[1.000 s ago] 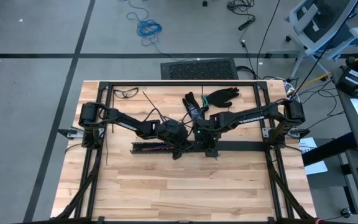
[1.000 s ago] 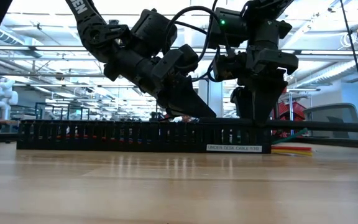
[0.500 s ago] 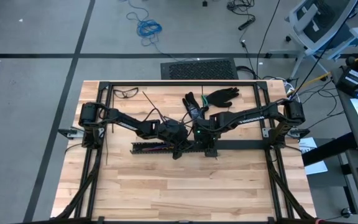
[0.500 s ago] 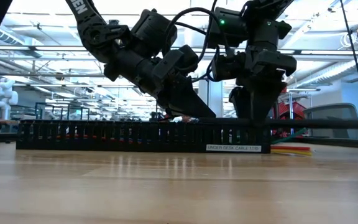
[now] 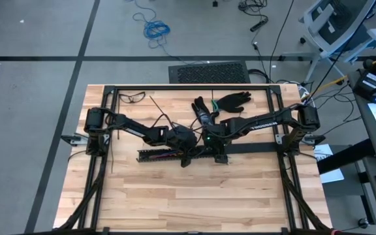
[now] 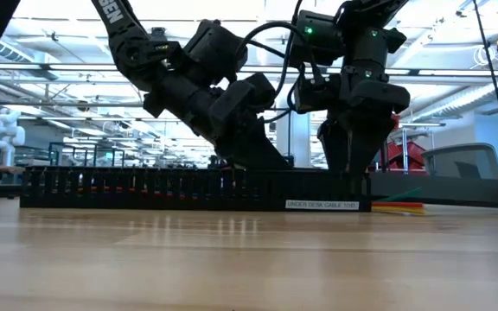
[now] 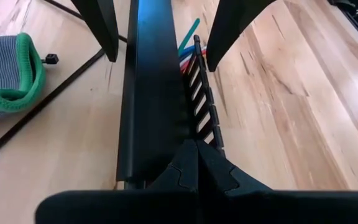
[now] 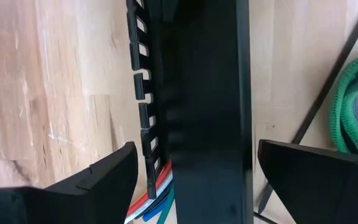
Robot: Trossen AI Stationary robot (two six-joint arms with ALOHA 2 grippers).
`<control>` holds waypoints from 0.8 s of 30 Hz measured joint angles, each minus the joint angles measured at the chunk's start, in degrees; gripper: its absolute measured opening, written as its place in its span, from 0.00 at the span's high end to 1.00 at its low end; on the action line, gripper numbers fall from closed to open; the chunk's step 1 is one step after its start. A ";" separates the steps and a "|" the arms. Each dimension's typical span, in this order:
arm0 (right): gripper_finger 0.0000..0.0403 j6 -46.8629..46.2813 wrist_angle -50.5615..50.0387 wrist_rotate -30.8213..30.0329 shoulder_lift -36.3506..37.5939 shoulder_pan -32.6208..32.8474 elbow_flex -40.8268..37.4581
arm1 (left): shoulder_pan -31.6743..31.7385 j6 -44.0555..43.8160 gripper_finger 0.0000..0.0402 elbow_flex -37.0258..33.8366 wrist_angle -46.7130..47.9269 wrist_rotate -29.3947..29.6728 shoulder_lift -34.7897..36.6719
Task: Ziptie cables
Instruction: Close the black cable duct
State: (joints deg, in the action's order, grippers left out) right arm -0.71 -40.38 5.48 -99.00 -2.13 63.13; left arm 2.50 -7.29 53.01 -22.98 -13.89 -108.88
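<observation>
Cables [image 8: 157, 202] run lengthwise inside the rail [image 8: 197, 106], right fingers [image 8: 114, 171] spread astride it, left fingers [image 7: 197, 163] clenched.

Black slotted rail [image 5: 175, 155] mid-table, gloves [image 5: 234, 101] and glasses [image 5: 132, 97] behind

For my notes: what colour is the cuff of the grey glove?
Green cuff, seen best in the left wrist view.

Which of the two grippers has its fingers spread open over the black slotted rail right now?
The right gripper: its two fingers stand wide apart on either side of the black slotted rail. The left gripper is pressed shut at the rail's edge.
</observation>
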 joint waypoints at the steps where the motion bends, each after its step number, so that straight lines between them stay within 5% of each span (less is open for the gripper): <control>1: 0.21 -0.02 -0.04 0.00 0.00 0.00 0.00 | 0.00 0.00 1.00 0.00 -0.03 -0.02 0.00; 19: 0.21 4.11 -12.22 0.21 1.32 -0.17 3.21 | 1.40 0.07 1.00 0.12 -0.61 -0.63 0.20; 24: 0.21 0.20 -12.26 -6.57 2.24 1.74 0.88 | 2.22 0.09 1.00 0.13 -0.59 -1.41 0.20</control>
State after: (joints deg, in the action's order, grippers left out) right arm -0.51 -52.64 -1.09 -96.76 -0.39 64.02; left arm 4.72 -7.20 53.15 -23.57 -15.30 -108.68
